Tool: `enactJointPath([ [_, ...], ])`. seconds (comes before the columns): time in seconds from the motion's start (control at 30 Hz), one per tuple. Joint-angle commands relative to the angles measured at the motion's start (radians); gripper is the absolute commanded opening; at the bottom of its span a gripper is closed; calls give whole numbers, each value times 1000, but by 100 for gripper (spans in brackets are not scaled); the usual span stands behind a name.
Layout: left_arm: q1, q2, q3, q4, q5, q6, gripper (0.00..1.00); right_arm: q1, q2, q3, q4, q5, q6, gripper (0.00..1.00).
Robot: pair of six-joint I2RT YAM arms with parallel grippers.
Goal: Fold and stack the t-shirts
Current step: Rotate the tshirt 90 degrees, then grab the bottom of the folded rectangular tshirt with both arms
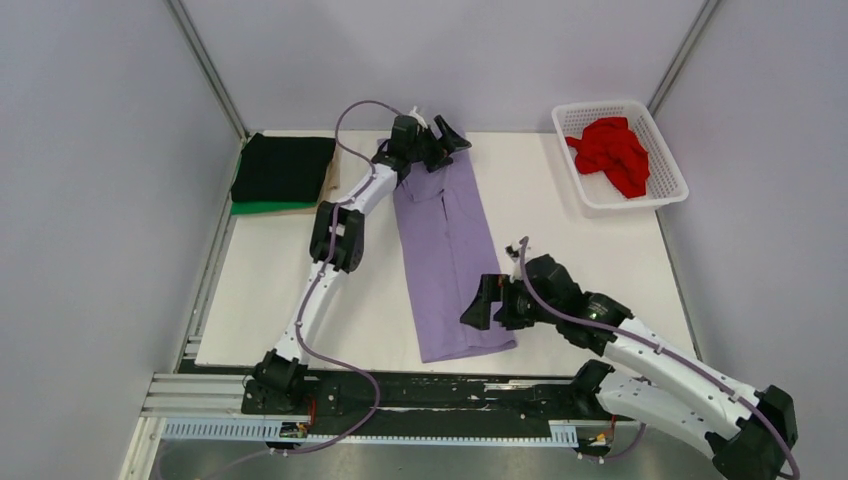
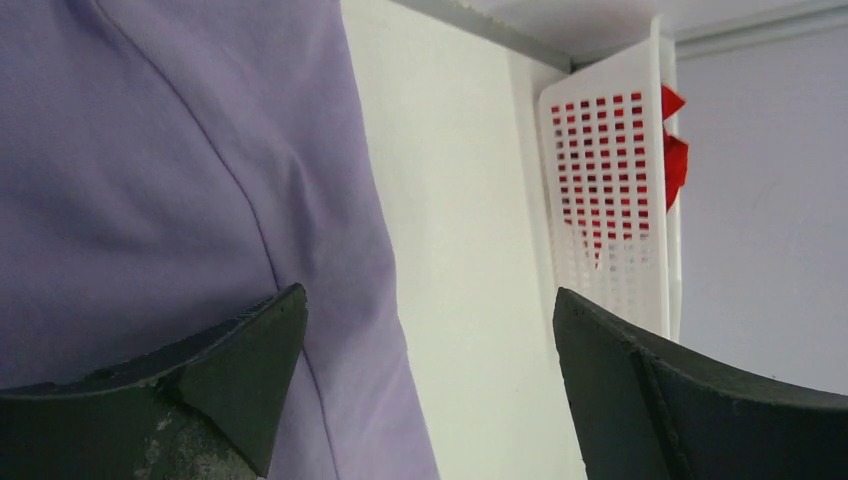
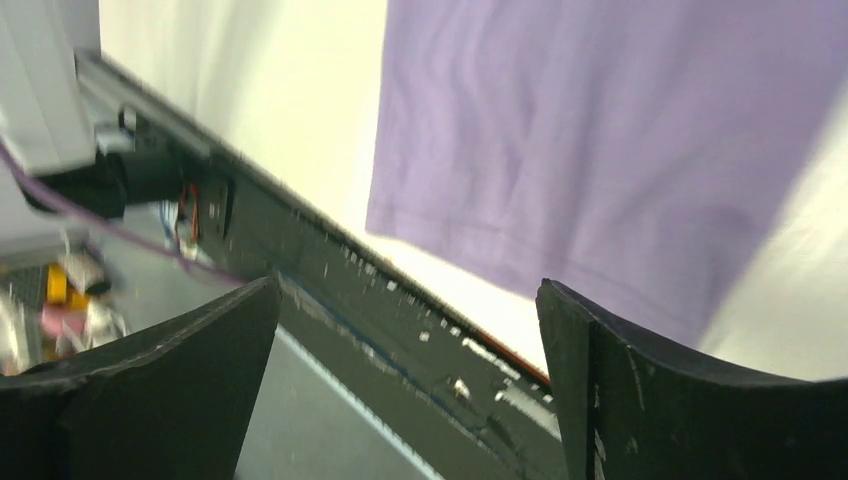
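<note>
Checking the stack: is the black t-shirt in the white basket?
No, the black t-shirt lies folded on the green t-shirt at the far left corner.

The lavender t-shirt [image 1: 450, 260] is seen laid flat down the middle of the white table [image 1: 600, 270], folded lengthwise into a long narrow strip that runs from the far edge almost to the near one, its hem end nearest the front. The red t-shirt [image 1: 615, 152] is shown crumpled and unfolded in the white basket [image 1: 630, 205] at the far right. At the far left corner, the black t-shirt [image 1: 283, 168] is stacked, folded square, on the green t-shirt [image 1: 262, 208], of which only a near edge is exposed.
</note>
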Motion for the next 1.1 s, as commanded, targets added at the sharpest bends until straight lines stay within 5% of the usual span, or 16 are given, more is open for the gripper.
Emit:
enactJointPath([
  [0.0,-17,-301,-96,-144,57,256,100,-107,-68,39,-93,224,25,100],
  [0.3,-63,-833,-453,-416,-47,472,100,-320,44,51,-204,145,72,98],
  [0.53,-198,-1282,-1101,-387,-265,478,100,-346,89,13,-197,24,22,85],
  [0.7,-296,-1430,-1395,-439,-309,422,100,-348,109,-41,-173,-13,13,72],
  [1.07,-582,-1546,-1699,-569,-306,260,100,-347,225,-79,-148,-28,48,49],
])
